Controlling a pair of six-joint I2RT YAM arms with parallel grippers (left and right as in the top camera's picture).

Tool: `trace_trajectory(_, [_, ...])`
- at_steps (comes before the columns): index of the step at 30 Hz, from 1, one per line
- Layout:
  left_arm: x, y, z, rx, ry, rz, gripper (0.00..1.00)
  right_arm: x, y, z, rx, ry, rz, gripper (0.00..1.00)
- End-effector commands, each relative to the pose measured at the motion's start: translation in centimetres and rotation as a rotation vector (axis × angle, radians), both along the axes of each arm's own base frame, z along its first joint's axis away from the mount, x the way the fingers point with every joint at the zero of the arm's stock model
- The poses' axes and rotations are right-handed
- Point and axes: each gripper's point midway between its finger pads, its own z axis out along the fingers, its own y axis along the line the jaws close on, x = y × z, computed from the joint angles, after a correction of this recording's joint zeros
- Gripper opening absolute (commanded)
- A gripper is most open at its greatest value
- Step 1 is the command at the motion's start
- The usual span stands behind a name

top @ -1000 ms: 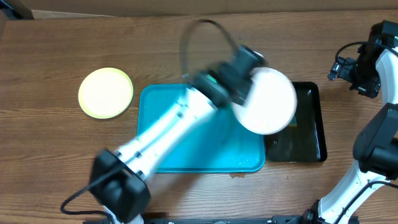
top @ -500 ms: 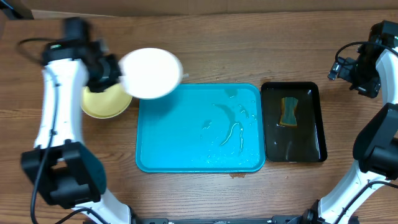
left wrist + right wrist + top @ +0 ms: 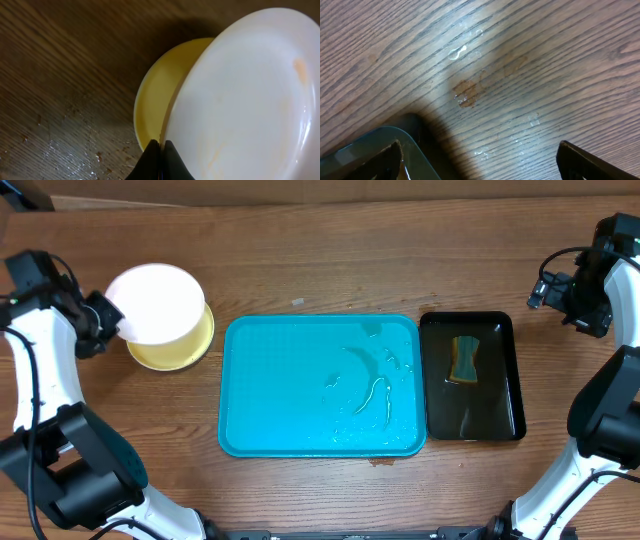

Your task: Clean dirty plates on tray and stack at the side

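left pincer [image 3: 160, 156] grips the white plate [image 3: 155, 302] at its rim, over the yellow plate [image 3: 188, 352]. right pincer [image 3: 479, 156] is spread wide above the counter [image 3: 530, 70], well off the tray [image 3: 290, 420].

The tray [image 3: 300, 420] fills frame centre; the smaller tray [image 3: 500, 405], holding a sponge [image 3: 464, 358], lies just right. At left, the upper plate [image 3: 155, 303] overlaps the lower plate [image 3: 188, 352].

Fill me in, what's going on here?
The left gripper holds a white plate by its rim, tilted over the pale yellow plate left of the turquoise tray. The tray holds no plates, only wet streaks. The right gripper hangs open over the table near the black tray, where a sponge lies.
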Motion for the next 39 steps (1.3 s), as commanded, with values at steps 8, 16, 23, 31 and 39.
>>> trace_trajectory(8, [-0.3, 0.8, -2.3, 0.054, 0.006, 0.03, 0.04, 0.6, -0.2, 2.0, -0.023, -0.05, -0.003, 1.0])
trace_trajectory(16, [-0.1, 0.7, -2.2, 0.048, -0.007, 0.033, 0.59, 0.6, -0.2, 2.0, -0.023, -0.05, -0.003, 1.0])
trace_trajectory(23, [2.8, -6.5, 0.1, -0.265, -0.223, -0.286, 0.76, 0.6, -0.2, 2.0, -0.023, -0.05, -0.003, 1.0])
trace_trajectory(31, [3.5, -9.1, 1.7, -0.364, -0.318, -0.408, 1.0, 0.6, -0.2, 2.0, -0.023, -0.05, -0.003, 1.0])
trace_trajectory(39, [2.9, -6.3, 0.0, -0.213, -0.218, -0.338, 1.0, 0.6, -0.2, 2.0, -0.023, -0.05, -0.003, 1.0])
